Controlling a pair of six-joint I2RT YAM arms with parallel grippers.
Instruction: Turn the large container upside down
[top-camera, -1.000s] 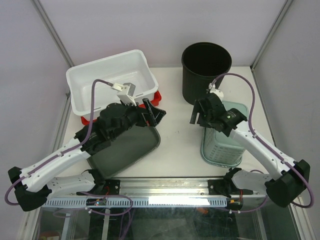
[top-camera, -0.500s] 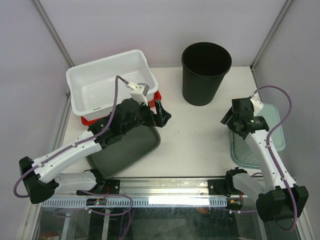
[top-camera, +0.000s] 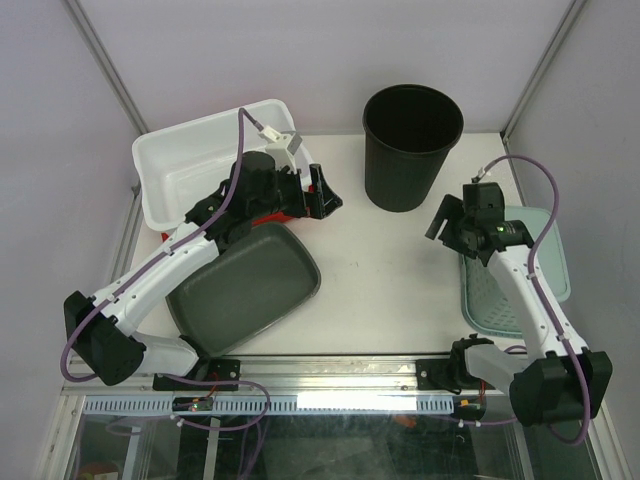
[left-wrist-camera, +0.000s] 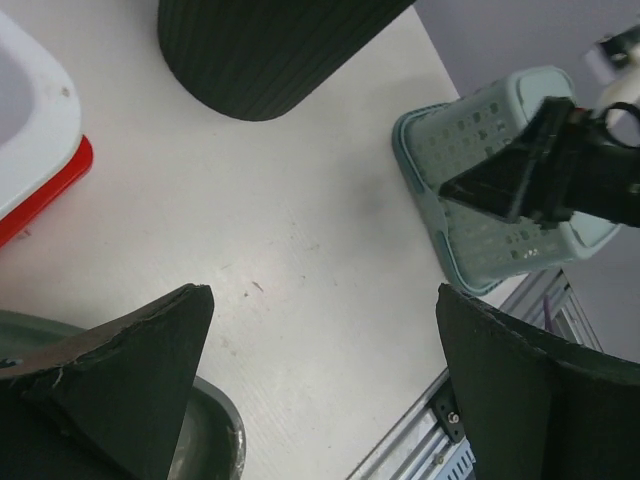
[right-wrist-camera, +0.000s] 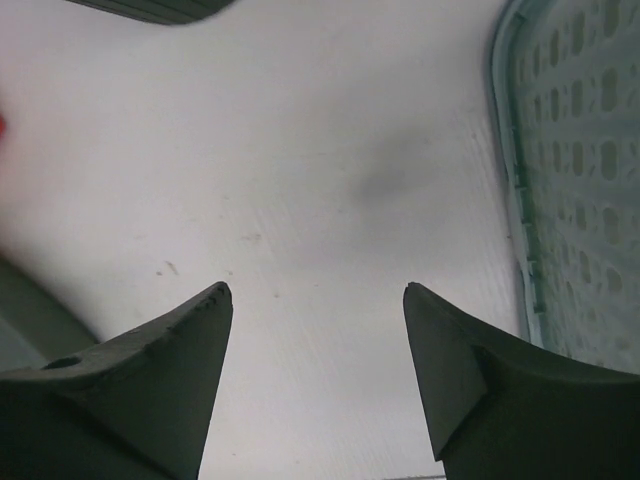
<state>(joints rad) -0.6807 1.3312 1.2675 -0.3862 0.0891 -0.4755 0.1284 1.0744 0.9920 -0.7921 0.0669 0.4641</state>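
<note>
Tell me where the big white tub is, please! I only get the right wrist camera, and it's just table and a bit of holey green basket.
Observer: The large container is at the far left of the table, open side up, with a red tray under it.
Operator: Is the other arm grabbing it?
Observer: No. The left gripper is open and holds nothing, just off the container's near right corner.
Operator: Is my gripper close to it?
Observer: No. The right gripper is open over the right side, between the black bucket and the teal basket.
</note>
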